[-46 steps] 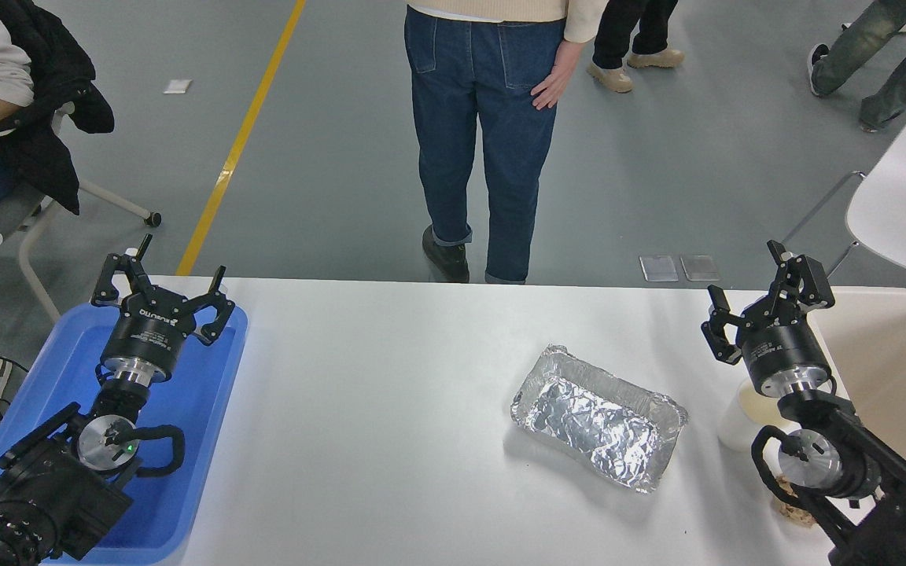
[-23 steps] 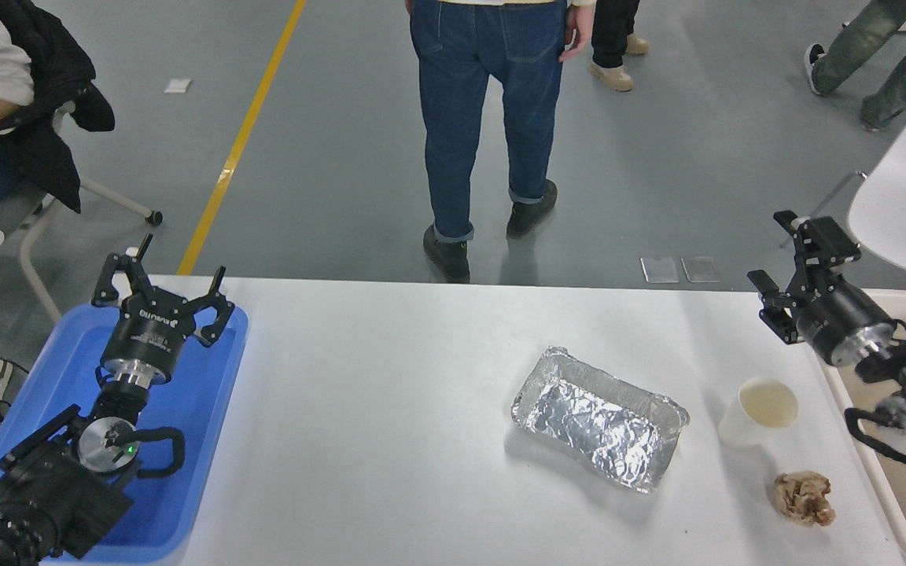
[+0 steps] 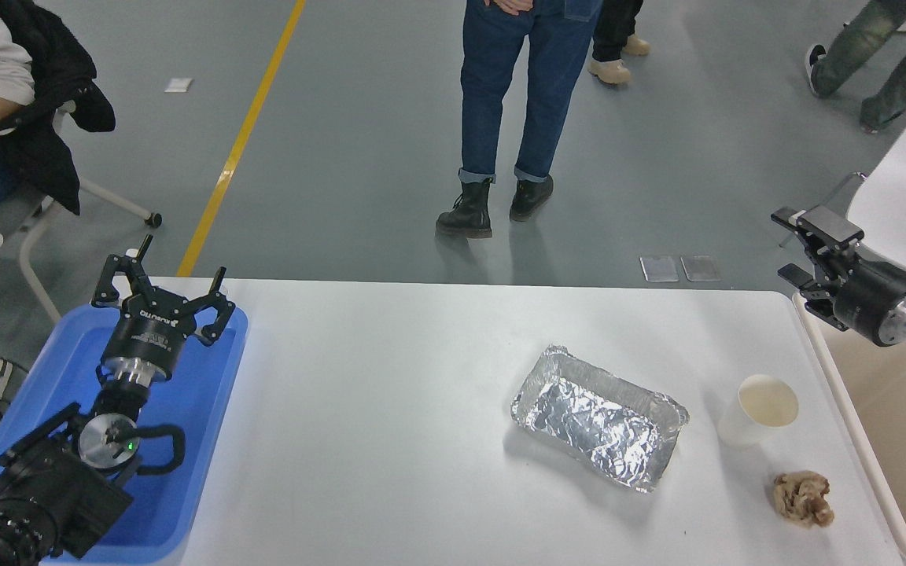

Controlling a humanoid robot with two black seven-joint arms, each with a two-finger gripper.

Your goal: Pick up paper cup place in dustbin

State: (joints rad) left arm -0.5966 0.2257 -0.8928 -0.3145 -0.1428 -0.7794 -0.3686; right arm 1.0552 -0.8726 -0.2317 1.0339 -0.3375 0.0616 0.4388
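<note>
The paper cup (image 3: 760,409) stands upright on the white table near its right edge, cream inside showing. The cream-beige dustbin (image 3: 893,424) sits off the table's right edge, partly cut off by the picture. My right gripper (image 3: 797,250) is open and empty, coming in from the right edge above the dustbin's far corner, well behind and right of the cup. My left gripper (image 3: 160,295) is open and empty, parked over the blue tray (image 3: 201,409) at the lower left.
A crinkled foil tray (image 3: 598,417) lies left of the cup. A crumpled brownish paper wad (image 3: 803,497) lies in front of the cup. A person's legs (image 3: 520,110) stand beyond the table's far side; another person sits at the upper left.
My right arm has swung right and back, off the table toward the dustbin, uncovering the cup and the paper wad. The standing person has stepped farther from the table.
</note>
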